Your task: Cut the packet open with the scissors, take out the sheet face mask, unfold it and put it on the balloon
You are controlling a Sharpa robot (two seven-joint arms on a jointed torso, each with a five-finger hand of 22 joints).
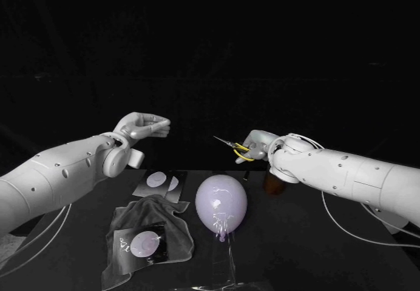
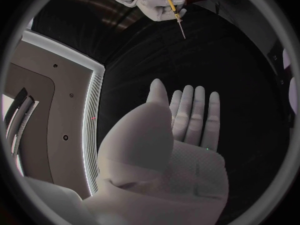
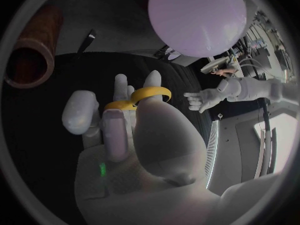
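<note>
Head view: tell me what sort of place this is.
Probably a robot lab bench: a black table, the robot's left hand and right hand, which holds scissors, and staged props, a balloon and a packet on a cloth.

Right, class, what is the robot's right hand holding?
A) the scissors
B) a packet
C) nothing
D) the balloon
A: the right hand holds the scissors, with its fingers through their yellow loops.

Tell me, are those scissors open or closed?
Closed: the scissors in the right robot hand show one thin point, blades together.
</note>
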